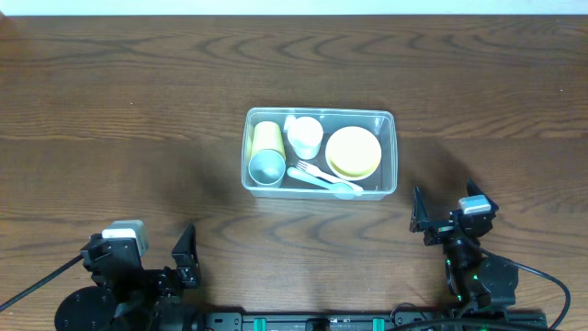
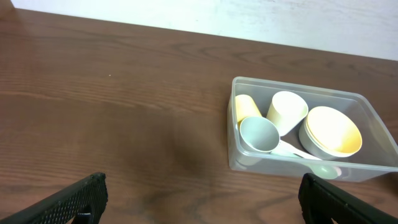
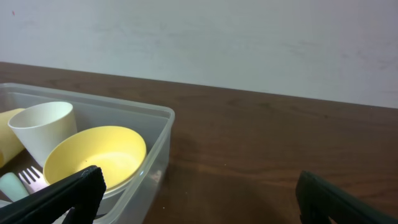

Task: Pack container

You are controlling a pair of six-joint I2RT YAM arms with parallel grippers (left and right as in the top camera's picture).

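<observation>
The container (image 1: 319,112) is a clear rectangular tub at the table's middle. Inside lie a yellow cup (image 1: 267,136), a blue-grey cup (image 1: 267,167), a white cup (image 1: 305,136), a stack of yellow bowls (image 1: 354,152), a white fork (image 1: 308,171) and a pale spoon (image 1: 342,188). My left gripper (image 1: 140,256) hangs open near the front left edge, well short of the tub, nothing between its fingers. My right gripper (image 1: 448,216) is open at the front right, just off the tub's right end. The left wrist view shows the container (image 2: 298,85) ahead to the right. The right wrist view shows the container's corner (image 3: 158,155) at left.
Dark wood table (image 1: 119,110) surrounds the tub on all sides. A pale wall (image 3: 249,43) rises behind the table's far edge. The arm bases and cables (image 1: 533,276) sit along the front edge.
</observation>
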